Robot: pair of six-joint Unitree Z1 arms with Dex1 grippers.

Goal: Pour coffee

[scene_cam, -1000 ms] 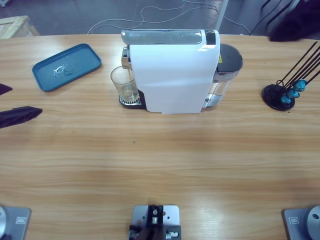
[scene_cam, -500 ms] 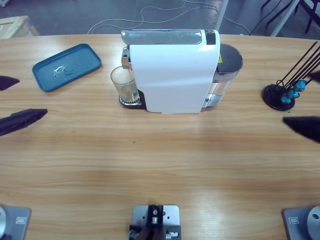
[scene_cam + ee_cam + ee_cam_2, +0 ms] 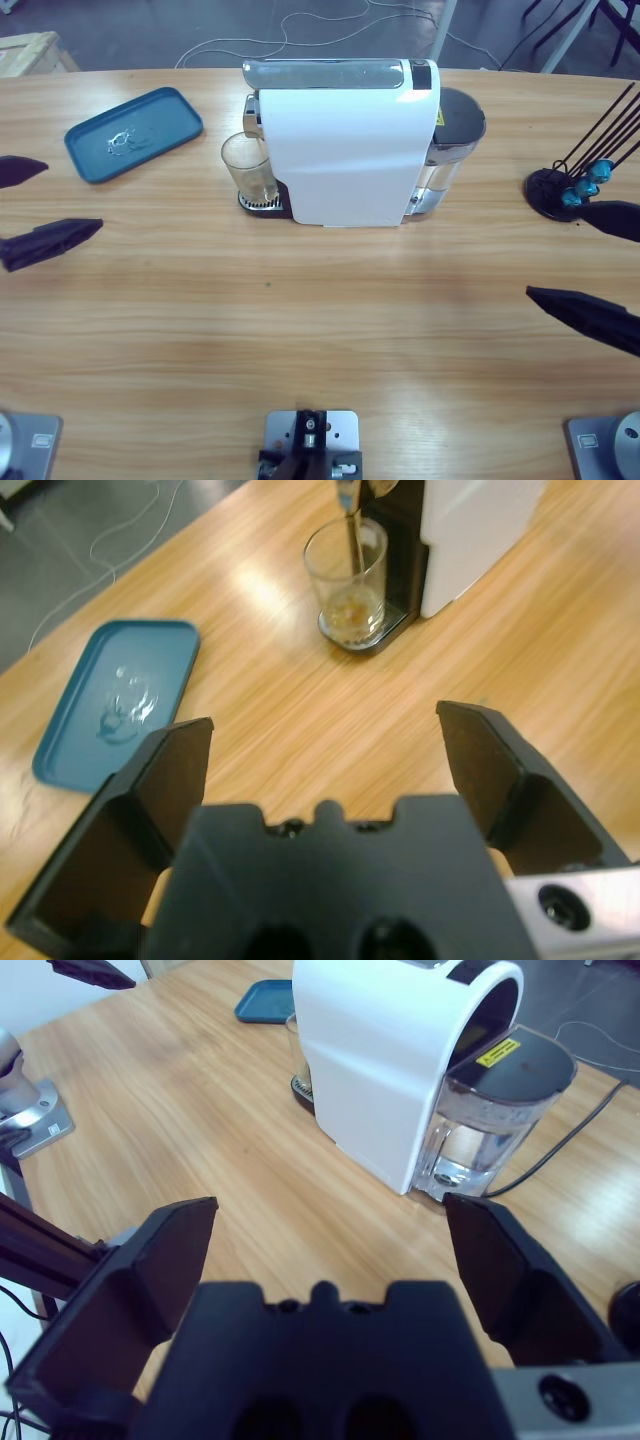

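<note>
A clear glass tumbler (image 3: 248, 167) stands on the drip grate under the spout of the white coffee machine (image 3: 350, 145). In the left wrist view the tumbler (image 3: 347, 583) holds a shallow layer of brownish coffee (image 3: 349, 608). My left gripper (image 3: 35, 205) is open at the table's left edge, well short of the glass, jaws wide in its wrist view (image 3: 325, 755). Over at the right edge my right gripper (image 3: 600, 262) is open too, facing the machine (image 3: 400, 1060) from the water-tank side. Neither holds anything.
A blue tray (image 3: 133, 133) with a bit of clear wrap lies at the back left. A black capsule stand (image 3: 562, 190) with blue capsules sits at the right, close to my right gripper. The machine's water tank (image 3: 450, 150) juts out on its right side.
My right gripper has come in from the right edge and now shows both jaws spread. My left gripper has crept slightly further in. The tumbler and machine have not moved.
</note>
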